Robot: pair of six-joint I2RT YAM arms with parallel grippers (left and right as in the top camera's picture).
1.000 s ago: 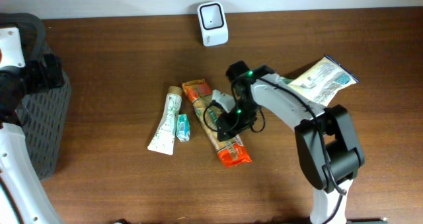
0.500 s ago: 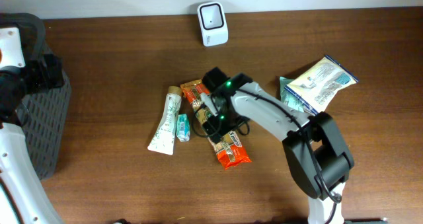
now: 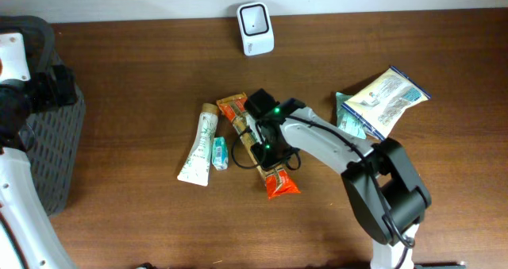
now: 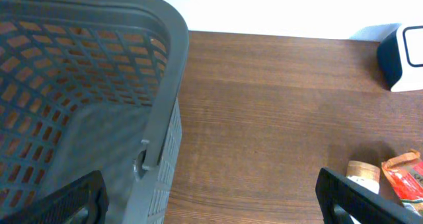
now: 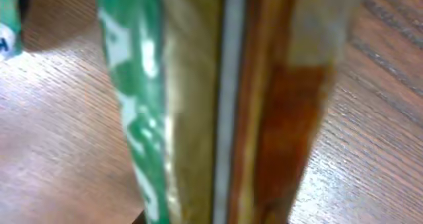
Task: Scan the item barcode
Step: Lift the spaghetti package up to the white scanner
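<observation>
The right arm [image 3: 333, 142] reaches across the worktop [image 3: 119, 78] from its near edge, its right fingers [image 3: 262, 151] set down on a long orange snack packet [image 3: 279, 182] that lies near the middle, running diagonally from the far edge toward the near one. Seen from the right wrist, the snack packet [image 5: 198, 105] fills the frame in blurred bands of green, gold and orange, with wood grain on either side. The fingers themselves are hidden under the wrist from overhead, but they have closed on the packet. Just beside the packet, toward the left edge, lie a small teal item [image 3: 220, 152] and a white tube [image 3: 198, 146] with a tan cap, the two touching. A white scanner [image 3: 255, 17] stands at the far edge, well apart from the packet. A pale blue-and-white pouch [image 3: 382, 101] lies toward the right edge. At the left edge, the left fingers [image 4: 73, 197] are spread wide and hold nothing, poised above a dark mesh basket [image 4: 158, 85]; the scanner and the packet's end show at the side of that view.
</observation>
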